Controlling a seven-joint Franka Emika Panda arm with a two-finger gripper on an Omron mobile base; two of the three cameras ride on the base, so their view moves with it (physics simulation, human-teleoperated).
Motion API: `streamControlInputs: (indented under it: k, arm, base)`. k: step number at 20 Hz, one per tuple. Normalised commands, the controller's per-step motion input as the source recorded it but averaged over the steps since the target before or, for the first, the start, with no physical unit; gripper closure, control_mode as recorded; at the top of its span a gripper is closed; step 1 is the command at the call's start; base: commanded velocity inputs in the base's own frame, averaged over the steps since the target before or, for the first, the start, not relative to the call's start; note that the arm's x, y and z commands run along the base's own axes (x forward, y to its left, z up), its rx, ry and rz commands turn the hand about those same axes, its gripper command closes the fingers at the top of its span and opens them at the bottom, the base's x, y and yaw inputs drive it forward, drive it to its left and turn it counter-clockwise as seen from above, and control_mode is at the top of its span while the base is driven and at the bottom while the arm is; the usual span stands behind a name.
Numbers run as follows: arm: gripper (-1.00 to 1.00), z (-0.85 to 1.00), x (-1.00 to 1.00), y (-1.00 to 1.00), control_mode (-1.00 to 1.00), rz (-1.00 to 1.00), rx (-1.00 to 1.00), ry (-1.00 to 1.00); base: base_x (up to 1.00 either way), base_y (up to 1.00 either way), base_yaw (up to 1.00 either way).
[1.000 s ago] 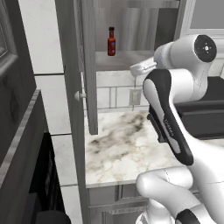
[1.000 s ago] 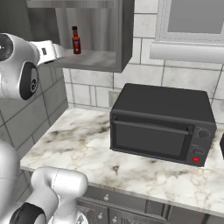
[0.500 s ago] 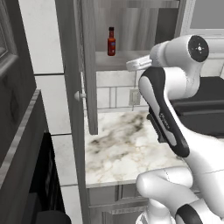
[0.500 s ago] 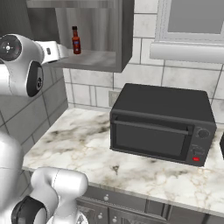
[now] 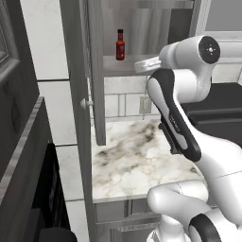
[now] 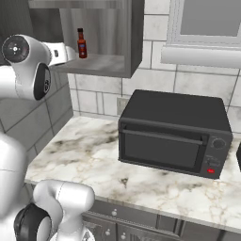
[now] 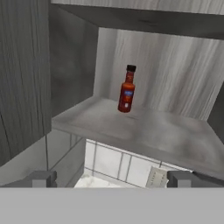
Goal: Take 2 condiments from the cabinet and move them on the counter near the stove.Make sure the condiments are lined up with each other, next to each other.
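A slim red condiment bottle [image 7: 127,89] with a black cap stands upright on the shelf of the open grey cabinet [image 7: 144,131], toward its back. The same bottle [image 5: 120,45] [image 6: 82,43] shows in both base views. My gripper [image 7: 111,179] is open and holds nothing. It hangs in front of the shelf's edge, slightly below it, pointing into the cabinet and well short of the bottle. My white hand [image 6: 63,52] is level with the shelf front. The white marble counter [image 5: 132,156] lies below. The stove is out of view.
The cabinet door [image 5: 97,71] stands swung open to the left, its round knob [image 5: 86,103] facing out. A black toaster oven [image 6: 174,134] sits on the counter [image 6: 89,155] to the right. A tiled wall with an outlet [image 5: 144,105] is behind the counter.
My hand has risen a little and edged closer to the cabinet shelf, and the upper arm has swung with it. The bottle has not moved, and the gripper has stayed open.
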Motion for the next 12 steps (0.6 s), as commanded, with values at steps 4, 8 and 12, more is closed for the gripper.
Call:
streamControlInputs:
  k: [4, 8, 12]
  arm:
    - [-1.00, 0.01, 0.15, 0.00, -1.00, 0.00, 0.01, 0.00]
    - [-1.00, 0.03, 0.17, 0.00, -1.00, 0.00, 0.02, 0.00]
    - [-1.00, 0.00, 0.23, 0.00, -1.00, 0.00, 0.04, 0.03]
  base:
    - [0.00, 0.00, 0.00]
    - [0.00, 0.00, 0.00]
    - [0.00, 0.00, 0.00]
